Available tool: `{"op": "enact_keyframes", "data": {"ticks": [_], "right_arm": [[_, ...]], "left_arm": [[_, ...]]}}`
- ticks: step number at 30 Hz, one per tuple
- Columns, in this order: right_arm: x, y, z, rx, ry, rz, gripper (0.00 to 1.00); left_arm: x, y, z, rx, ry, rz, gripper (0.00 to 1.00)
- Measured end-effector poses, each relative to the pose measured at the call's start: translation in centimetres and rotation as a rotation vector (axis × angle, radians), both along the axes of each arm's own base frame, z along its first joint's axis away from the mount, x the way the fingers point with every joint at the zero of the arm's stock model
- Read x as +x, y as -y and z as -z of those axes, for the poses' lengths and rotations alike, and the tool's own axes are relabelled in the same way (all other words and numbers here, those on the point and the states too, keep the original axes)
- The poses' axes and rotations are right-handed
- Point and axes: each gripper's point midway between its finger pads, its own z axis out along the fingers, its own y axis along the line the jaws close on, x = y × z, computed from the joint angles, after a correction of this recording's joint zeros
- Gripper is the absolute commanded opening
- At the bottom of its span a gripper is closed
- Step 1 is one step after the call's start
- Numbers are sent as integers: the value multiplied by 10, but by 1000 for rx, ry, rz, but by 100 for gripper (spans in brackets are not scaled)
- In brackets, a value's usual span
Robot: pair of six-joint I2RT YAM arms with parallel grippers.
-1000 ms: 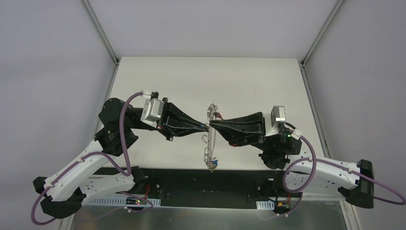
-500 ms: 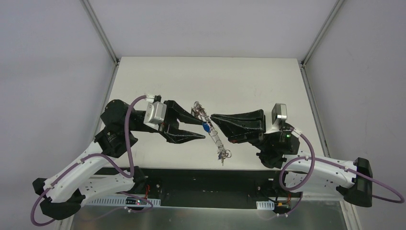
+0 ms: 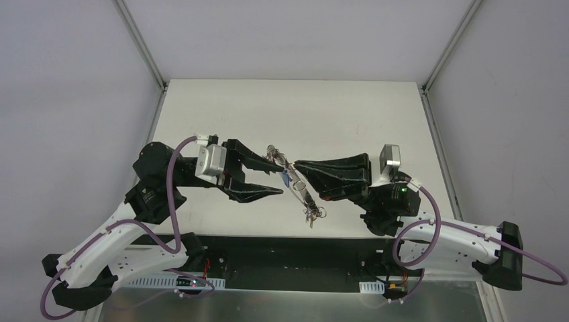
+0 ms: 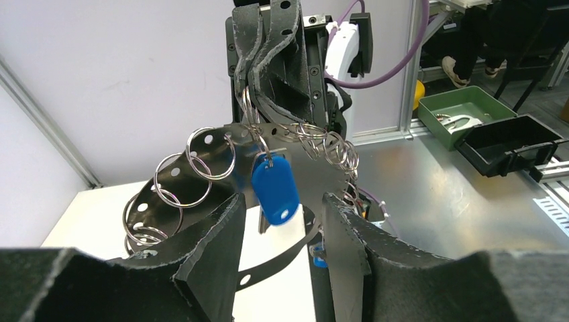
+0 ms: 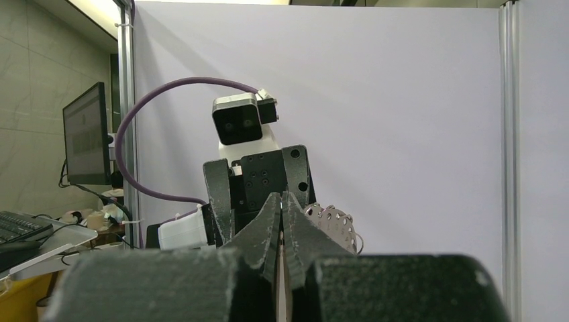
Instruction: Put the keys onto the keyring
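- Right hand point(image 3: 296, 165): fingers pressed together, pinching the keyring point(image 3: 303, 194) near its upper part. The loop hangs slack from the pinch and slants toward the near edge of the surface point(image 3: 349, 114).
- The wrist view of the right hand point(image 5: 282, 225) confirms the tips are shut, with a sliver of the ring chain showing beside them.
- Left hand point(image 3: 276, 174): fingers point(image 4: 215, 235) spread and holding nothing. It sits just beside the loop, facing the right hand.
- Blue key point(image 4: 275, 188): dangles from one of the small rings just below the right hand's pinch, between the left hand's spread fingers in that view. I judge this one to be on.
- There is a small cluster at the loop's low end point(image 3: 313, 216). It is too small to tell whether it is keys or only rings.
- No red or yellow head can be made out in any view.
- Progress, as a judgement: at least one key is threaded. Whether any are left cannot be told from here.
- The likely next need is for the left hand to fetch or steady something at the loop.
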Motion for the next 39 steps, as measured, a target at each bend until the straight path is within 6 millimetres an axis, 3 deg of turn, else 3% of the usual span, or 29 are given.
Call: {"op": "enact_keyframes", "data": {"ticks": [29,36,39], "right_arm": [[6,-14,13,-45,-11,9,0],[7,-16,15,-52,-14,9,0],[8,-18,16,-56,-15,9,0]], "left_arm": [[4,-1,-18,-37,11,-23,45],[4,-1,-18,-37,11,-23,41],[4,-1,-18,-37,11,-23,34]]}}
